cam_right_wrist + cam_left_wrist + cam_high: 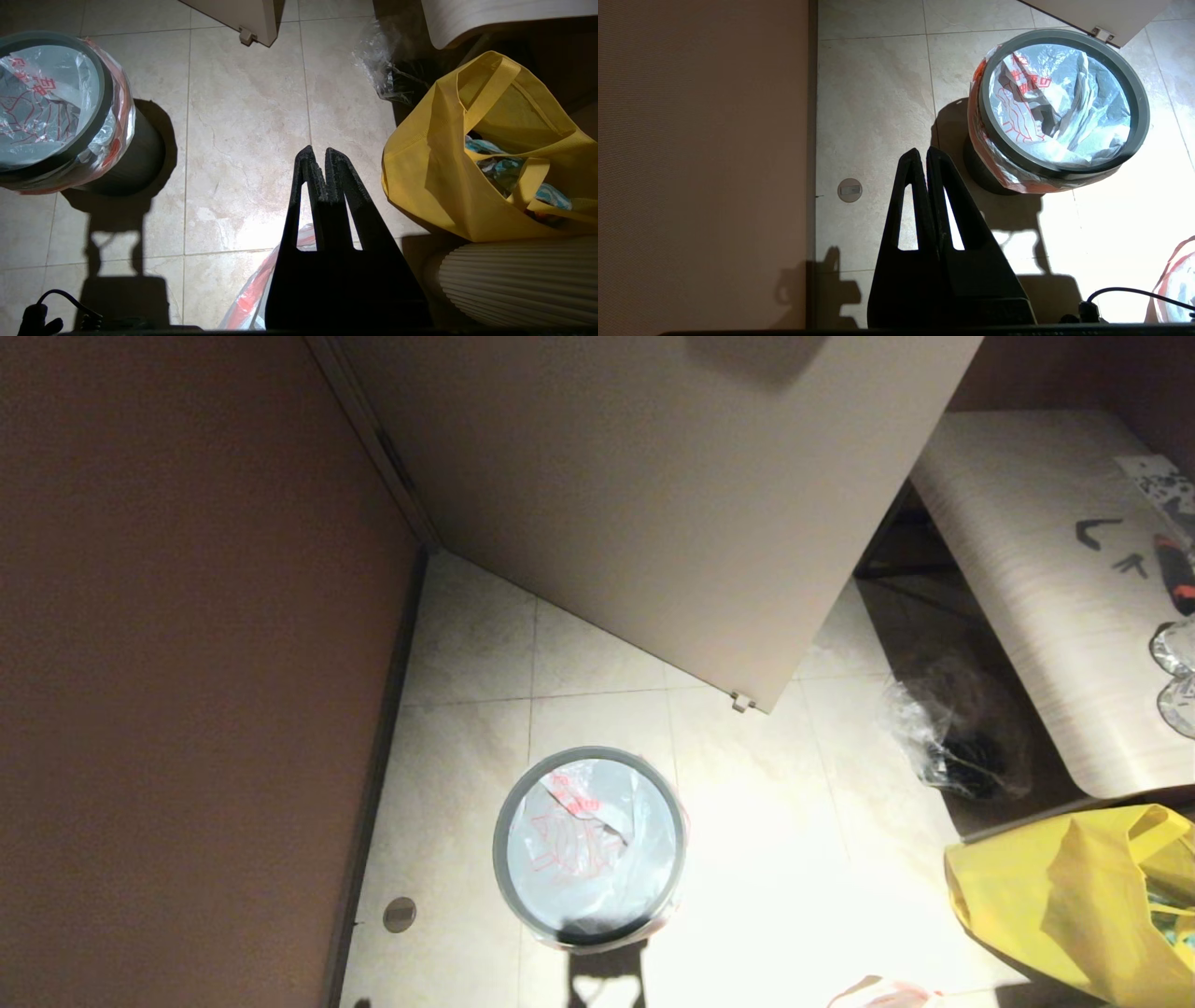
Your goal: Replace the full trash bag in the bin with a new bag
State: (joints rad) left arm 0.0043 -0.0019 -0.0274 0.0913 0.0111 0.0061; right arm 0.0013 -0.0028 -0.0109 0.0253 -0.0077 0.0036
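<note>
Black bin (560, 933) with grey rim ring (504, 859), white red-printed new bag (583, 845), yellow tote (1055, 905), beige marbled floor (766, 821), black pincers.

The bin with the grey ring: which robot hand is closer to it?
Left, probably. The left gripper, shut, hangs just beside the bin. The right gripper, also shut, hangs farther off across bare floor, beside the yellow tote.

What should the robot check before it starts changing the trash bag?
1. Bin upright on the floor: ok.
2. Bag lining the bin, edge folded over the rim, under the grey ring: ok.
3. Whether that bag is full: no.
4. Left pincer shut, holding nothing, beside the bin: ok.
5. Right pincer shut, holding nothing, over bare floor: ok.
6. Yellow tote apart from the bin: ok.
</note>
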